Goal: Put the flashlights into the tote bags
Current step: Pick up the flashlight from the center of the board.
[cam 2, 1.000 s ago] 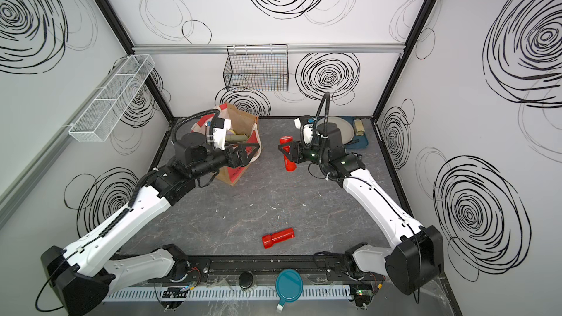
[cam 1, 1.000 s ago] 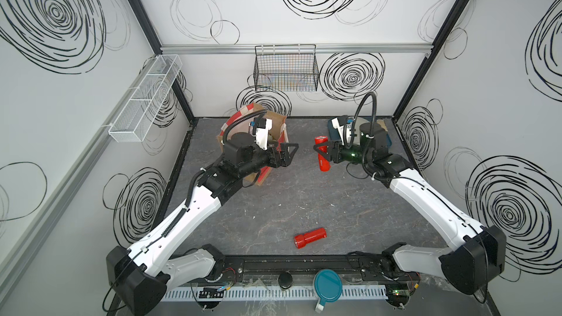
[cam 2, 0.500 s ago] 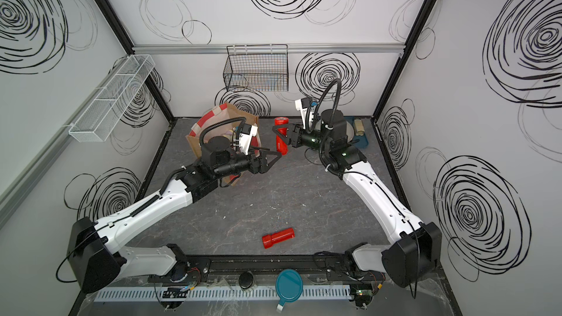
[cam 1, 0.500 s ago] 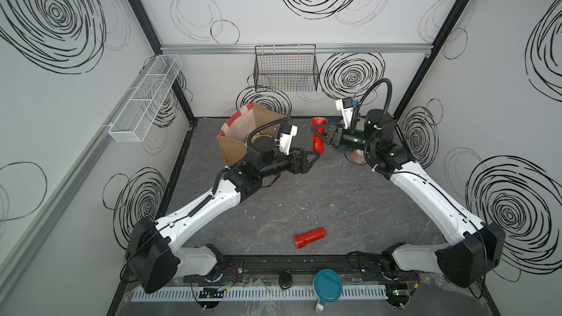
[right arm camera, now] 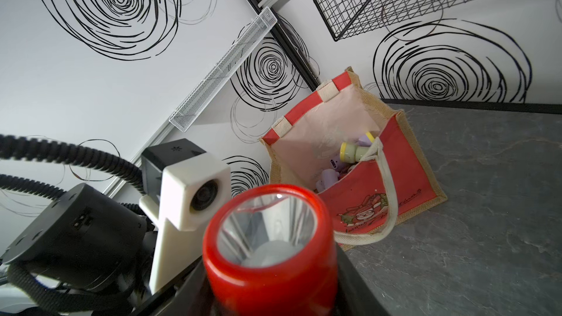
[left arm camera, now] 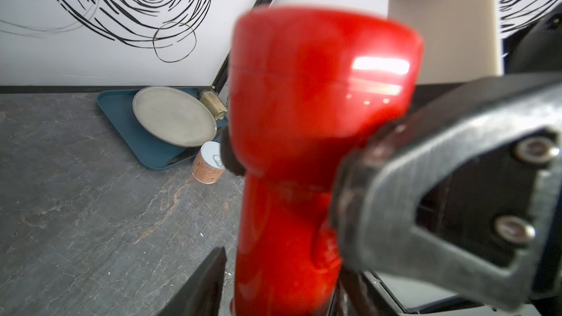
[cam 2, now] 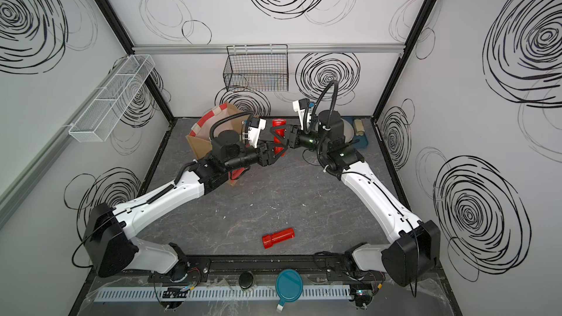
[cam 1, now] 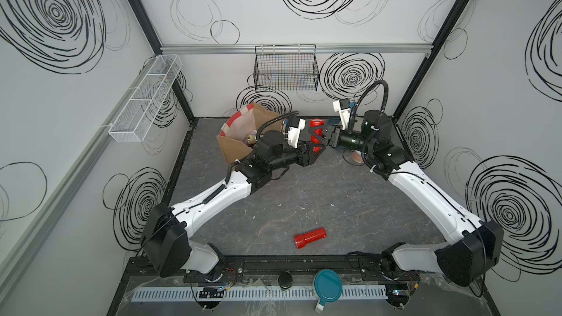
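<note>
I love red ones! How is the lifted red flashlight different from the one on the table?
The raised flashlight stands upright, head up; the loose flashlight lies on its side. The raised one is gripped by the right gripper; the loose one lies untouched. Both are red.

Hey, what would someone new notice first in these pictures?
Near the back, an upright red flashlight is held in mid-air: the right gripper clamps it, the left gripper flanks its lower end. Beside them stands the open tote bag; a second red flashlight lies alone near the front.
</note>
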`<act>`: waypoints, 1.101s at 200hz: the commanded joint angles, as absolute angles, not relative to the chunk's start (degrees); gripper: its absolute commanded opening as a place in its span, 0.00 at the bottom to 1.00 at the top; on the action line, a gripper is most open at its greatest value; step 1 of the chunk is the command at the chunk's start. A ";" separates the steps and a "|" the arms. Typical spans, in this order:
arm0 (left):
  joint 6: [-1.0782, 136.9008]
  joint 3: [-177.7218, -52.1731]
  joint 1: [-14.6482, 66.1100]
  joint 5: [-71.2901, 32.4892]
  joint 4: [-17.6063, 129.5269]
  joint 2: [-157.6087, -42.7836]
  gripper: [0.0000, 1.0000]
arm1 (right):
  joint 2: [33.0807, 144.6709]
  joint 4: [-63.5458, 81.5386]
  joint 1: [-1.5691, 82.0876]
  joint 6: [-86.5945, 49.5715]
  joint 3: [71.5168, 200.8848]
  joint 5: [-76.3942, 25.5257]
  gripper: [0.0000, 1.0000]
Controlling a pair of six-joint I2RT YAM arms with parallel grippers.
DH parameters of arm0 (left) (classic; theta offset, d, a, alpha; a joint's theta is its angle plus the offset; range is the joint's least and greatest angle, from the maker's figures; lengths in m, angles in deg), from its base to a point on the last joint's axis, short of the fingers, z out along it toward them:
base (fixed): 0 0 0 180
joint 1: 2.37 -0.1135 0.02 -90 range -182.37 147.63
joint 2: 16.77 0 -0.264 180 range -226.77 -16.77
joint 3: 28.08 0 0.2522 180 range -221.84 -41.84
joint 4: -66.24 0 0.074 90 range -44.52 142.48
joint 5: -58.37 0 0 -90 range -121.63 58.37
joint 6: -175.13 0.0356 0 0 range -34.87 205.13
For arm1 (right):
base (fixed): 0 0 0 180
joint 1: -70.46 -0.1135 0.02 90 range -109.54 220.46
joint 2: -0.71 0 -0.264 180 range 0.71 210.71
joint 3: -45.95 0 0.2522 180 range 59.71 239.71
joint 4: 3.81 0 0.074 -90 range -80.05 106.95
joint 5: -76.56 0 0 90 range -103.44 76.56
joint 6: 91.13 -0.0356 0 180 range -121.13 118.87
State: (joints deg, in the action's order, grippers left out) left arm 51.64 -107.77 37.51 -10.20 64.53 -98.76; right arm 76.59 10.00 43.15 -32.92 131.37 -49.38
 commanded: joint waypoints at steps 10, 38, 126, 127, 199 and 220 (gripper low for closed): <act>51.59 -109.79 37.97 -10.04 68.93 -99.30 0.48 | 75.37 7.14 42.82 -33.44 131.17 -49.17 0.00; 51.90 -109.49 37.97 -10.25 68.49 -98.78 0.36 | 75.53 7.06 42.76 -33.64 131.17 -49.21 0.00; 55.80 -110.56 37.44 -12.34 61.05 -96.19 0.04 | 76.73 11.72 42.63 -34.05 133.92 -47.52 0.62; 55.87 -110.61 37.31 -12.41 60.90 -96.12 0.04 | 76.74 11.84 42.66 -34.02 134.00 -47.49 0.65; 62.83 -123.01 26.81 -21.95 34.90 -97.36 0.00 | 77.42 18.28 42.99 -31.09 136.06 -45.90 1.00; 64.79 -129.41 23.21 -26.37 26.85 -101.04 0.00 | 77.36 22.73 42.95 -28.60 136.35 -44.27 1.00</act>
State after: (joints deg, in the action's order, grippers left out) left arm 60.36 -122.44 26.71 -19.95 36.60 -97.82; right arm 77.27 16.80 42.85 -32.02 134.32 -46.25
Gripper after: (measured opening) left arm 0.404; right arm 0.999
